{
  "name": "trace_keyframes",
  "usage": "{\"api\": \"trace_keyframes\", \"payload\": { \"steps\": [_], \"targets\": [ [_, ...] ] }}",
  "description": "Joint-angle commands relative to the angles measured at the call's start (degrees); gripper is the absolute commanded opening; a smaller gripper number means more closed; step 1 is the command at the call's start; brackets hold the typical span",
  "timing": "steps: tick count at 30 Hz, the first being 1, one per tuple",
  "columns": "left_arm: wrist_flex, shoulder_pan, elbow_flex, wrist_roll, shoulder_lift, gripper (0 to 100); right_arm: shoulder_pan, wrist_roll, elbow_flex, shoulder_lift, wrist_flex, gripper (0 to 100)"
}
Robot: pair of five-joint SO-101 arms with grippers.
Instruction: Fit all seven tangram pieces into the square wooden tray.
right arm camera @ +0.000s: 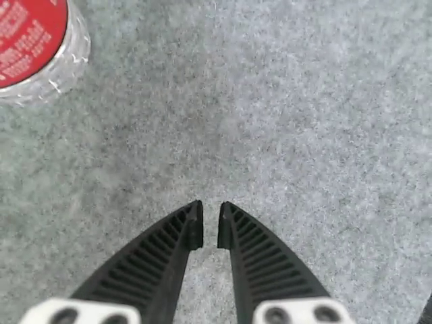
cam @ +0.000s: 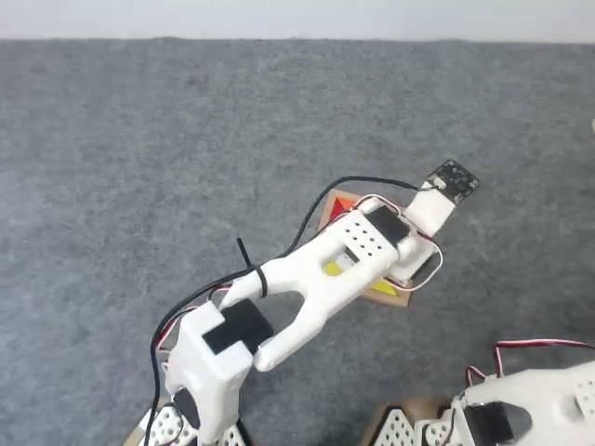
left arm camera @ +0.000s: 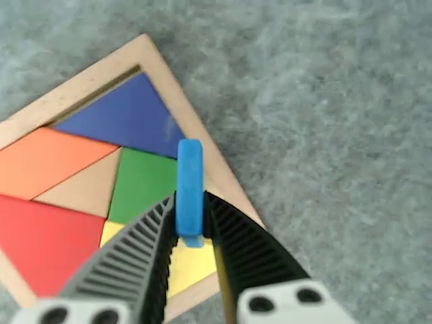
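— Jaws, left side: what do you read?
— Left gripper [left arm camera: 190, 201] clamped on a light blue piece [left arm camera: 190, 169], held on edge, upright between both fingers. I see it over the square wooden tray [left arm camera: 152, 57], at the rim beside the green piece [left arm camera: 142, 182]. Touching or just above, I cannot tell.
— Tray contents?
— Dark blue triangle [left arm camera: 128, 115] in the corner, orange piece [left arm camera: 47, 162], red triangle [left arm camera: 40, 236], yellow piece [left arm camera: 192, 266] below the fingers. One pale wood-coloured triangle [left arm camera: 81, 192]; piece or bare floor, I cannot tell.
— Right side?
— Right gripper [right arm camera: 210, 226] nearly closed, a thin slit between the tips, nothing in it. It hangs over the grey mat [right arm camera: 304, 101], near a round red-topped container [right arm camera: 30, 40]. In the high view my left arm [cam: 316, 269] stretches over the tray; right arm [cam: 548, 395] sits at the near edge
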Motion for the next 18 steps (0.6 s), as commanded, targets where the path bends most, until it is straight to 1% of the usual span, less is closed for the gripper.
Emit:
{"api": "trace_keyframes", "payload": {
  "steps": [1,8,13,18],
  "targets": [
    [2.2,-0.4,-2.9,2.3,-0.8,6,-0.3,-0.2,-4.0,-2.5,0.5,6.9],
    [2.3,-0.4,-2.6,3.3,-0.4,7,-2.2,0.9,-3.7,-2.5,0.8,6.9],
    [4.0,-0.9,-2.9,4.6,-0.4,7,-2.7,1.3,-4.0,-2.5,0.8,6.9],
    [3.9,-0.9,-2.7,4.3,-0.5,15,-3.6,1.3,-4.0,-2.6,0.8,6.9]
  ]
}}
